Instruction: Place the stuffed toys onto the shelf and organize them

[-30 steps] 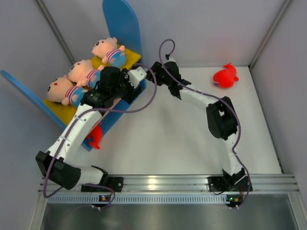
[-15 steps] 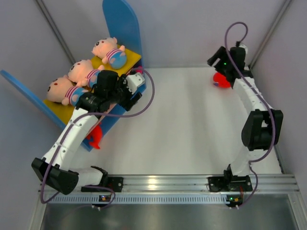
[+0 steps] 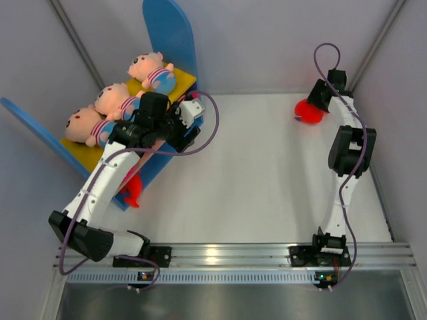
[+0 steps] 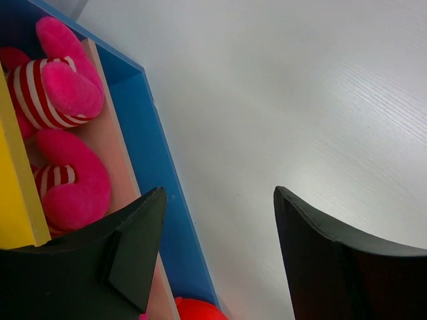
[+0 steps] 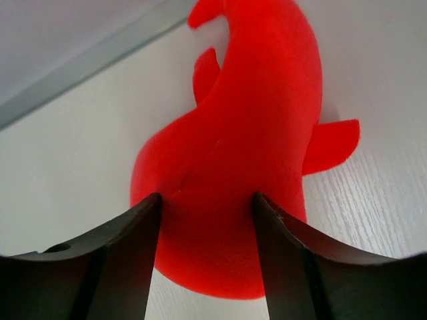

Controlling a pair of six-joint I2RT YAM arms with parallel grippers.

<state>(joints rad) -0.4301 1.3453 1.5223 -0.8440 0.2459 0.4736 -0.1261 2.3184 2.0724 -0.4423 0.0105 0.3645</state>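
The shelf stands at the left with blue side panels and a yellow upper board. Three peach-faced stuffed toys lie in a row on that board. In the left wrist view, pink striped feet show on the tan lower board, and a red plush lies at the bottom; it also shows in the top view. My left gripper is open and empty at the shelf's far end. My right gripper is closing on another red plush at the far right.
Grey walls close in the white table on the left, back and right, and the red plush lies close to the back right corner. A metal rail with both arm bases runs along the near edge.
My right arm has swung from beside the shelf across to the far right and come down onto the red plush. My left gripper stays at the shelf's end, barely shifted.
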